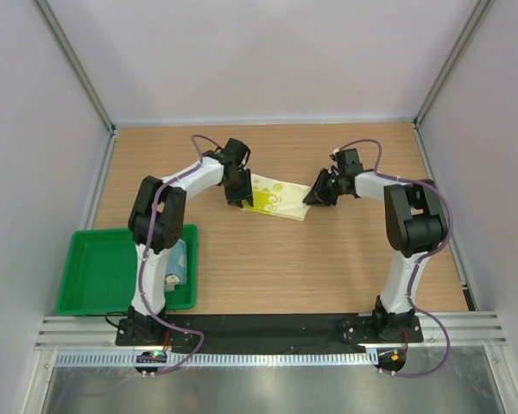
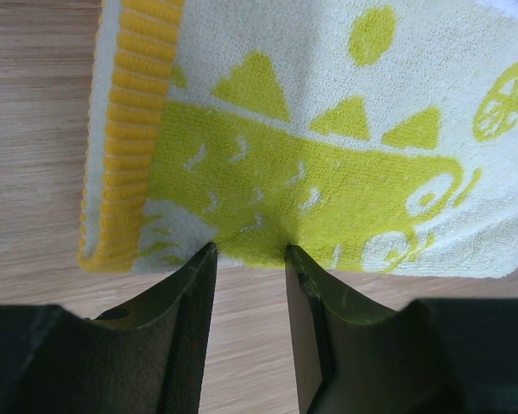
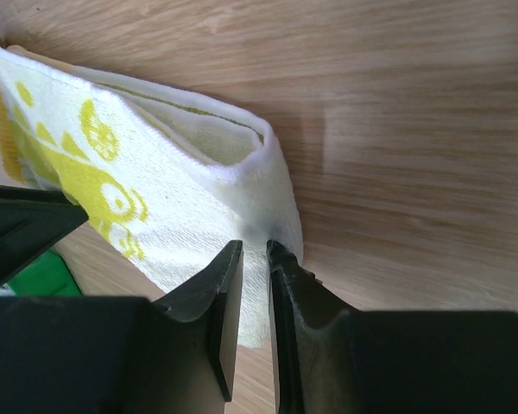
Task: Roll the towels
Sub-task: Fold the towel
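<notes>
Two grips carry all the risk here, and neither holds cloth yet. The yellow-cream towel [image 1: 276,200] sits folded lengthwise a little toward 12 o'clock from the middle of the table [image 1: 328,267], spanning between the arms. The left gripper [image 1: 243,202] is on its 9 o'clock end. Its jaws stand part-way closed, the tips apart at the printed edge, the cloth flat between them, with bare wood showing in the gap behind the tips. The right gripper [image 1: 312,197] is on the 3 o'clock end, jaws nearly together on the folded corner — no cloth is caught yet.

If either bite takes too little fabric, any pull along the towel's length could drag the cloth out of one claw. The right corner looks the likelier to slip. If one end lets go while the other moves, the fold would fall open and the roll would have to start from a crumpled strip. The layers at the right end gape apart in the right wrist view, so that claw may catch only one ply — rolling from there would wind the layers unevenly and leave a loose roll.

The light blue towel [image 1: 180,259] lies in the green tray [image 1: 91,272] at about 8 o'clock, partly hidden by the left arm. Whether it is rolled I cannot tell.
</notes>
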`<state>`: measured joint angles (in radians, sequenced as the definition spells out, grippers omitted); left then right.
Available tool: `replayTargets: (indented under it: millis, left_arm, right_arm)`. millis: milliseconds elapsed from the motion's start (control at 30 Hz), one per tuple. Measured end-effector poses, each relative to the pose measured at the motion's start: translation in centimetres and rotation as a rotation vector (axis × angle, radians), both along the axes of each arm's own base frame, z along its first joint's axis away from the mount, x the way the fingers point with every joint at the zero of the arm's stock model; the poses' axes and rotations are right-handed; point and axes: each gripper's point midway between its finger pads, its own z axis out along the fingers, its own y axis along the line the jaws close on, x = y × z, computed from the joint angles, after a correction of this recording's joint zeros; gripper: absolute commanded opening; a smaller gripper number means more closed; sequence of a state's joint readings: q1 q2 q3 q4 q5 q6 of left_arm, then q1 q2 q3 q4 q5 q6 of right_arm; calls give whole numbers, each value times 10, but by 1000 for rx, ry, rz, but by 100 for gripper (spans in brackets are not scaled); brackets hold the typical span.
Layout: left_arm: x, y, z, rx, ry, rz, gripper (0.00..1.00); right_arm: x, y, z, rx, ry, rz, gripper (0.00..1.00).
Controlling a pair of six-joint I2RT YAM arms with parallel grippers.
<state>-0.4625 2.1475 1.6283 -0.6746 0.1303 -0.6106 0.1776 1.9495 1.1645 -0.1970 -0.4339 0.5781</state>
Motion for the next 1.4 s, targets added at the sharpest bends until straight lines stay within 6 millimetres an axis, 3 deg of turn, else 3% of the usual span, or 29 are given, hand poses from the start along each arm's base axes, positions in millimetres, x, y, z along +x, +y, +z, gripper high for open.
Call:
replayTargets:
  millis: [233,367,567,700,867,967,1233,1400]
  left_arm:
    - [1,8,0,59,-17,-21,41]
    - [-2,18,3,137,-21,-38,41]
    - [-5,19,11,172,-18,-50,42]
    - [2,17,26,175,-40,-51,43]
    - [29,4,62,136,-129,-52,43]
    - [34,1,69,125,-151,-50,44]
    - [34,1,60,133,-125,-54,43]
    - [30,3,51,142,-107,-54,43]
  right_arm:
    - [-19,-8,2,-20,48,9,26]
    - [-28,0,20,8,40,31,26]
    - [-39,39,74,104,-61,115,26]
    - [-47,64,86,169,-73,176,24]
    - [-56,83,70,209,-22,213,22]
    - [-66,83,49,216,27,204,21]
    - [-83,76,-3,202,136,176,17]
    - [-89,76,-8,229,143,183,17]
